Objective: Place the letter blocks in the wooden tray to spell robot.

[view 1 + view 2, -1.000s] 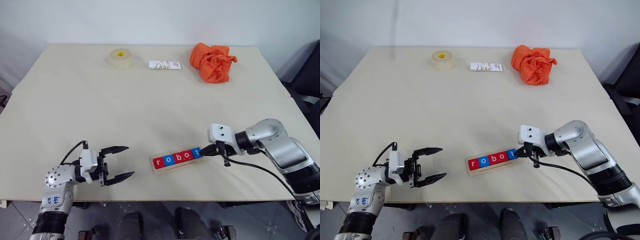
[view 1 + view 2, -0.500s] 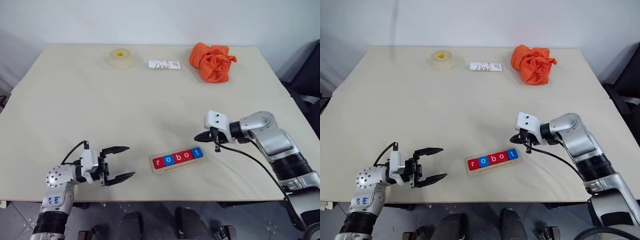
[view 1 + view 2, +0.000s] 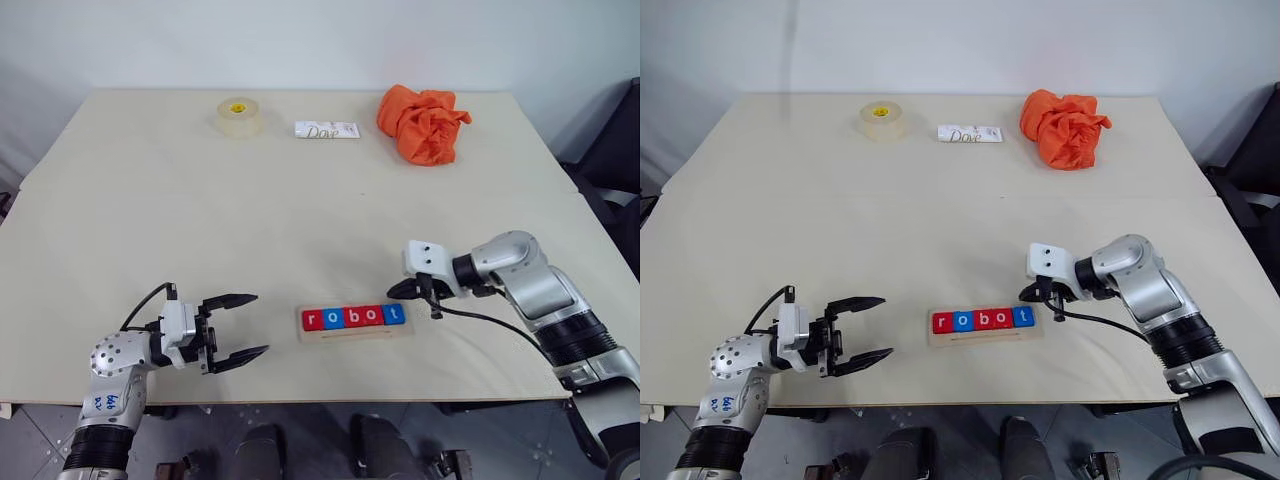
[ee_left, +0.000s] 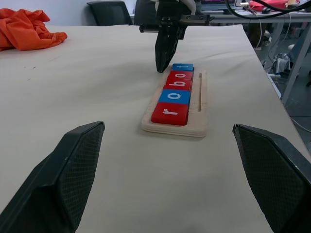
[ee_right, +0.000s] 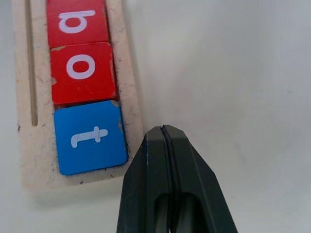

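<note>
The wooden tray [image 3: 356,328] lay near the front edge of the worktop [image 3: 250,220], between the two arms. The five letter blocks [image 3: 355,317] sat side by side in it, touching one another and reading r, o, b, o, t from the robot's left to its right: red, blue, red, red, blue. They filled the far side of the tray, with the long narrow groove running bare along the near side.

The right gripper [image 3: 392,291] was closed tight with nothing held, its two black fingers pressed together into a single point. That point sat just beside the tray's right end, close to the far corner of the blue t block [image 5: 91,136]; whether it touched the tray could not be told.

The left gripper [image 3: 250,325] hung low over the worktop well to the left of the tray, its fingers spread wide and empty, pointing toward the tray.

Along the far side of the worktop lay a roll of clear tape [image 3: 240,115], a white bar wrapper with script lettering [image 3: 327,130], and a crumpled orange cloth [image 3: 421,123], all well apart from the tray.
</note>
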`<action>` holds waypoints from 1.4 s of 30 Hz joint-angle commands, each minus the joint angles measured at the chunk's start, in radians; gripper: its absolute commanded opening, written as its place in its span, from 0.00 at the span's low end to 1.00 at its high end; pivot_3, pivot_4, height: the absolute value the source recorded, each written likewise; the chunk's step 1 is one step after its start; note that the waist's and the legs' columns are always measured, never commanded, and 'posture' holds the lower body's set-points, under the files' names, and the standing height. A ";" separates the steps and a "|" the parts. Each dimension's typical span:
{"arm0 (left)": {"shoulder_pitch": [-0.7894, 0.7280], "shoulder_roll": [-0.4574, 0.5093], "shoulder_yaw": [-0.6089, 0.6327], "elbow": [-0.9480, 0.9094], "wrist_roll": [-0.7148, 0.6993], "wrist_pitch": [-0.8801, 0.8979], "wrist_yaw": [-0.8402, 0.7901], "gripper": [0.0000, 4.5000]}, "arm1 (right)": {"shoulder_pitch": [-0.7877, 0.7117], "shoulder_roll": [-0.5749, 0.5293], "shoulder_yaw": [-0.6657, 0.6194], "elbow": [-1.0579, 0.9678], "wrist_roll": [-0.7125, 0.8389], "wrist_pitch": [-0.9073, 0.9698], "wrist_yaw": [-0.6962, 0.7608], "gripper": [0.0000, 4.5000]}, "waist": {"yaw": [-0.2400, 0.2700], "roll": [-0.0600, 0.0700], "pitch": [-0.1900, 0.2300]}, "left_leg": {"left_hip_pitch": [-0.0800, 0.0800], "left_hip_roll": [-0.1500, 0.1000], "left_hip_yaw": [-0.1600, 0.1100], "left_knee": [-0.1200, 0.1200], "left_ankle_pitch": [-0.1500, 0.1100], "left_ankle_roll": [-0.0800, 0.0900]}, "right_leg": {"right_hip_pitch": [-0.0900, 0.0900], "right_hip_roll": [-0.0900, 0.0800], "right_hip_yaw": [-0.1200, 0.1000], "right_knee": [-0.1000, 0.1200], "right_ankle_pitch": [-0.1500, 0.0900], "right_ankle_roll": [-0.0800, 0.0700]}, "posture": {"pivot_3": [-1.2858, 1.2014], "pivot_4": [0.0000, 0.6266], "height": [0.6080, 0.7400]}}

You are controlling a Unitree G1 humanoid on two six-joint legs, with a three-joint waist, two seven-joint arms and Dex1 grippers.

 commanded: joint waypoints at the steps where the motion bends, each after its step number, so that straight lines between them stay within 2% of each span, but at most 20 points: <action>1: -0.007 0.008 0.015 -0.009 -0.012 -0.013 -0.002 1.00 | 0.006 -0.014 -0.015 -0.010 -0.008 -0.006 -0.004 0.01 | 0.000 0.000 0.000 | 0.000 0.000 0.000 0.000 0.000 0.000 | 0.000 0.000 0.000 0.000 0.000 0.000 | 0.52 0.24 1.00; 11: -0.045 0.011 0.014 0.029 0.000 -0.017 0.001 1.00 | 0.026 -0.026 -0.064 -0.021 0.000 0.003 -0.040 0.01 | 0.001 0.000 0.000 | 0.000 0.000 0.000 0.000 0.000 0.000 | 0.000 0.000 0.000 0.000 0.000 0.000 | 0.52 0.24 1.00; 16: -0.070 0.027 0.043 0.016 0.000 0.056 0.091 1.00 | 0.075 -0.076 -0.205 -0.056 0.106 -0.022 -0.022 0.01 | 0.003 0.000 0.000 | 0.000 0.000 0.000 0.000 0.000 0.000 | 0.000 0.000 0.000 0.000 0.000 0.000 | 0.52 0.24 1.00; 20: -0.084 0.054 0.074 0.003 0.032 0.106 0.193 1.00 | 0.204 -0.134 -0.355 -0.051 0.246 -0.130 0.078 0.28 | 0.016 0.000 0.000 | 0.000 0.000 -0.001 0.000 0.000 0.000 | 0.001 0.000 -0.001 -0.002 0.000 0.000 | 0.52 0.24 1.00; 26: -0.085 0.083 0.117 -0.032 -0.051 0.148 0.144 1.00 | 0.337 -0.177 -0.498 0.031 0.376 -0.271 0.226 0.74 | 0.010 0.000 0.000 | 0.001 0.000 0.000 0.000 0.000 0.000 | 0.002 0.000 -0.001 -0.001 0.000 0.001 | 0.52 0.24 1.00; 29: -0.075 0.103 0.133 -0.041 -0.061 0.169 0.129 1.00 | 0.360 -0.212 -0.511 0.078 0.368 -0.302 0.248 0.96 | 0.001 0.000 0.000 | 0.003 0.000 0.000 0.000 0.000 0.000 | 0.003 0.001 -0.001 0.000 0.000 0.001 | 0.52 0.24 1.00; 30: -0.071 0.110 0.138 -0.043 -0.066 0.169 0.116 1.00 | 0.361 -0.220 -0.512 0.096 0.366 -0.313 0.252 0.99 | 0.000 0.000 0.000 | 0.004 0.000 0.000 0.000 0.000 0.000 | 0.004 0.001 -0.001 0.000 0.000 0.001 | 0.52 0.24 1.00; 32: -0.063 0.119 0.148 -0.047 -0.079 0.163 0.086 1.00 | 0.356 -0.214 -0.525 0.121 0.408 -0.313 0.277 0.99 | -0.002 0.000 0.000 | 0.005 0.000 0.001 0.000 0.000 0.000 | 0.004 0.001 0.000 0.000 0.000 0.001 | 0.52 0.24 1.00; 42: -0.043 0.146 0.195 -0.053 -0.119 0.158 0.004 1.00 | 0.353 -0.252 -0.522 0.181 0.426 -0.330 0.295 0.99 | 0.001 0.000 0.000 | 0.007 0.000 0.002 -0.001 0.000 -0.001 | 0.005 0.001 0.002 0.000 0.000 0.000 | 0.52 0.24 1.00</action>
